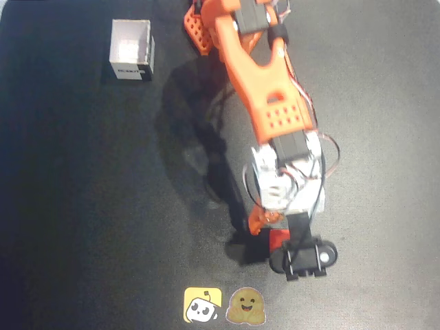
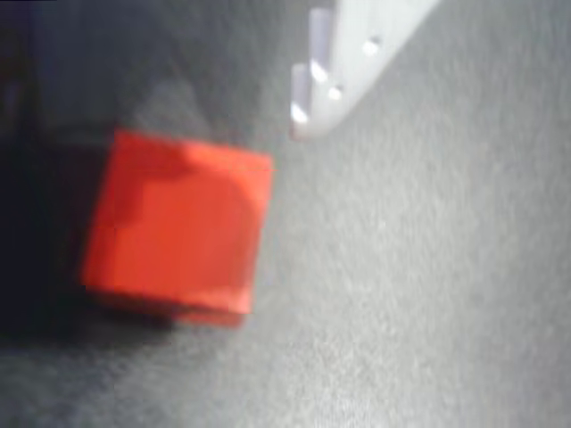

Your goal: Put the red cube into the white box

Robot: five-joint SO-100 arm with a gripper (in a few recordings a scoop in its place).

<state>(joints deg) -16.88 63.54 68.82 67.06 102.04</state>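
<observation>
One red cube on dark worktop, just beside pincer, under its tip. Pincer spread: open, how far cannot tell. White box well apart, far beyond. Advice: centre over cube, straddle opposite faces squarely, then close.

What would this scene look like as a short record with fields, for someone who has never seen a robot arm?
surface: dark table
arm: orange arm reaching from the top edge toward the bottom of the overhead view
gripper: gripper low over the table, right by the cube; open, how far cannot be told
red cube: red cube on the table, partly hidden under the gripper in the overhead view
white box: white box open-topped, upper left, far from the cube
extras: two cartoon stickers at the bottom edge
task status: cube not yet in box
</observation>
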